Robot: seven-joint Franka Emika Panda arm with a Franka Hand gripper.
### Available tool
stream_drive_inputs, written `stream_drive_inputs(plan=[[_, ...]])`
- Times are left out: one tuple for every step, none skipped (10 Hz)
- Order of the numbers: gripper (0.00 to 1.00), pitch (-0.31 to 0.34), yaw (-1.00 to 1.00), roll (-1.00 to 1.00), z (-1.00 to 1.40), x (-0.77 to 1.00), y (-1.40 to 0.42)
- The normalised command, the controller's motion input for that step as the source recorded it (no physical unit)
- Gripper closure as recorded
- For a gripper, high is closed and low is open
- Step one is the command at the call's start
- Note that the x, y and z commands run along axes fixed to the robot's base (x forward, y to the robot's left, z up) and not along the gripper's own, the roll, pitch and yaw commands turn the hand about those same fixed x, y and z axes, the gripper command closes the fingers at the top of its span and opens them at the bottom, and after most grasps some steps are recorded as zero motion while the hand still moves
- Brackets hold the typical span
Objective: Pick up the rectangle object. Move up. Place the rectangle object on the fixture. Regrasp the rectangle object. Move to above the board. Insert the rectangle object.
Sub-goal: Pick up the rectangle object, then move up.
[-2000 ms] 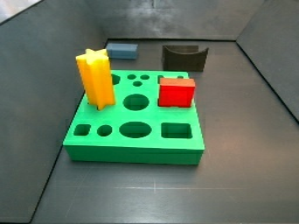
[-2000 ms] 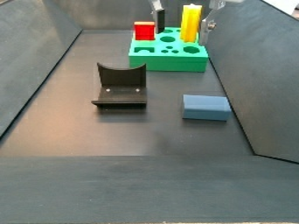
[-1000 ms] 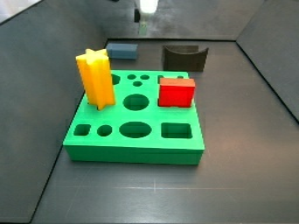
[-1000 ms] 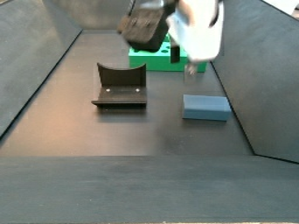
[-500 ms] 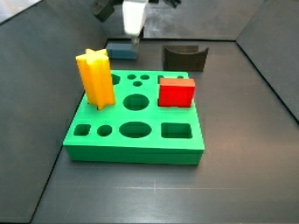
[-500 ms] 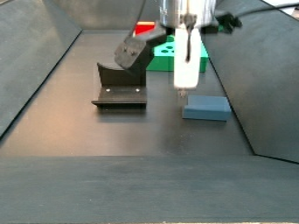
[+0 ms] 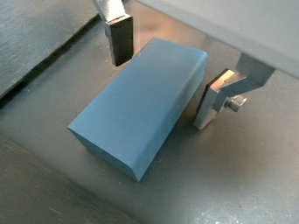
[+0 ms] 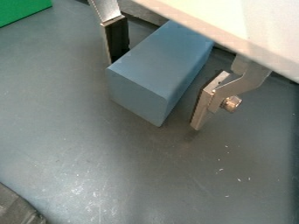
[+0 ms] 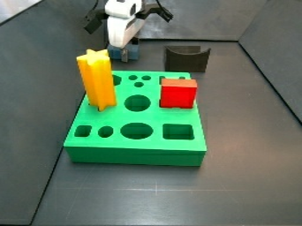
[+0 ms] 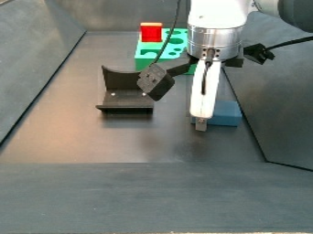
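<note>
The rectangle object (image 7: 146,101) is a slate-blue block lying flat on the dark floor; it shows in both wrist views (image 8: 158,74). My gripper (image 7: 163,72) is open and low over it, with one finger (image 7: 117,39) on each long side and a small gap to the block. In a side view my gripper (image 10: 202,121) hides part of the block (image 10: 226,111). The fixture (image 10: 124,90) stands empty to one side, also seen in the other side view (image 9: 186,58). The green board (image 9: 136,124) lies apart from my gripper (image 9: 122,44).
A yellow star post (image 9: 97,79) and a red cube (image 9: 178,92) stand in the board. Grey walls close in the floor on all sides; one wall (image 10: 263,101) runs close beside the block. A corner of the board (image 8: 17,9) shows in a wrist view.
My gripper has come down from above the floor and now straddles the blue block. The block, fixture and board have not moved.
</note>
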Motion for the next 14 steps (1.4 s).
stream_drive_inputs(plan=[[0.00,0.000,0.00,0.02,0.00,0.00,0.00],[1.00,0.000,0.00,0.00,0.00,0.00,0.00],[1.00,0.000,0.00,0.00,0.00,0.00,0.00],[1.00,0.000,0.00,0.00,0.00,0.00,0.00],[1.00,0.000,0.00,0.00,0.00,0.00,0.00],[1.00,0.000,0.00,0.00,0.00,0.00,0.00],[1.00,0.000,0.00,0.00,0.00,0.00,0.00],[1.00,0.000,0.00,0.00,0.00,0.00,0.00],[1.00,0.000,0.00,0.00,0.00,0.00,0.00],[1.00,0.000,0.00,0.00,0.00,0.00,0.00],[1.00,0.000,0.00,0.00,0.00,0.00,0.00],[1.00,0.000,0.00,0.00,0.00,0.00,0.00],[1.00,0.000,0.00,0.00,0.83,0.00,0.00],[1.00,0.014,-0.03,0.00,0.81,-0.01,-0.01]])
